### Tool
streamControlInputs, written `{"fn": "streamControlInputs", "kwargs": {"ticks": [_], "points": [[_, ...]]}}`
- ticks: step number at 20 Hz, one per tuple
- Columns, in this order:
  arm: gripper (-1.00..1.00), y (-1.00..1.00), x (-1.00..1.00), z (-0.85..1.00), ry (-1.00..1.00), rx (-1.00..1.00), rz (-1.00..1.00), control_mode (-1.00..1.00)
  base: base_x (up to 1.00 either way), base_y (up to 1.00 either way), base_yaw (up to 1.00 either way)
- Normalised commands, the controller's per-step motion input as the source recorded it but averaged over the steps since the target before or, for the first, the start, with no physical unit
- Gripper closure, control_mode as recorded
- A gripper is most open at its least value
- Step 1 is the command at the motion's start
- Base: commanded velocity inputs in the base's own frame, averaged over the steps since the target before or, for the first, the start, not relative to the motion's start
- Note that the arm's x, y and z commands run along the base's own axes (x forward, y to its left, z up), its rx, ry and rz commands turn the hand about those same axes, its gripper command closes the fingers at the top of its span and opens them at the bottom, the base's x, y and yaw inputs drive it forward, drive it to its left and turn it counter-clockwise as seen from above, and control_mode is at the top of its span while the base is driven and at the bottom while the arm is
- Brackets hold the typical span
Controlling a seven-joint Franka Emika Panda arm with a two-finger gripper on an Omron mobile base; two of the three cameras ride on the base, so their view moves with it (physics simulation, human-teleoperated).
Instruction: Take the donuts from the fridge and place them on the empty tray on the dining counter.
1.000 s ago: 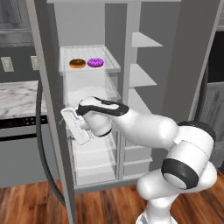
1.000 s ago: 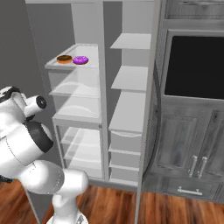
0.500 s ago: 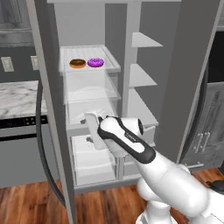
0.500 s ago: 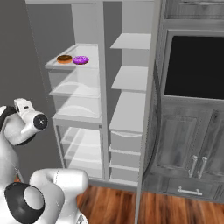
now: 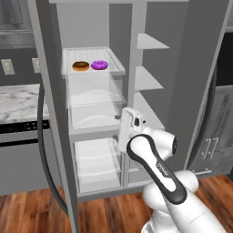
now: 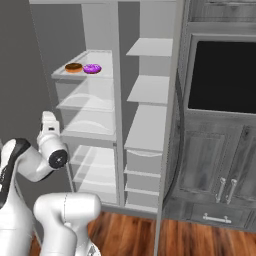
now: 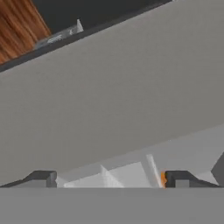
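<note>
In the upper left of the left base view, on a white shelf [image 5: 113,69] of the open fridge [image 5: 182,91], sat the glossy brown donut [image 5: 80,66] and purple frosted donut [image 5: 99,65], well above the hand [image 7: 109,178], its fingers spread wide and empty.

In the left base view the fridge [image 5: 136,27] runs off the top edge, and the gripper's dark fingertips show to the left of the white hand. At lower centre of the hand view, the orange speck [image 7: 163,178] is too small to identify.
</note>
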Motion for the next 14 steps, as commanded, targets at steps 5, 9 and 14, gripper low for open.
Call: {"fn": "streamControlInputs", "kwargs": {"ticks": [5,9,14], "points": [[-1.0,-0.52,0.0,0.35,0.01,0.27,-0.21,-1.0,0.0,0.0,0.0],[-1.0,-0.43,0.0,0.73,0.15,0.24,-0.11,-1.0,0.0,0.0,0.0],[-1.0,-0.46,-0.02,0.85,0.34,0.24,-0.05,-1.0,0.0,0.0,0.0]]}}
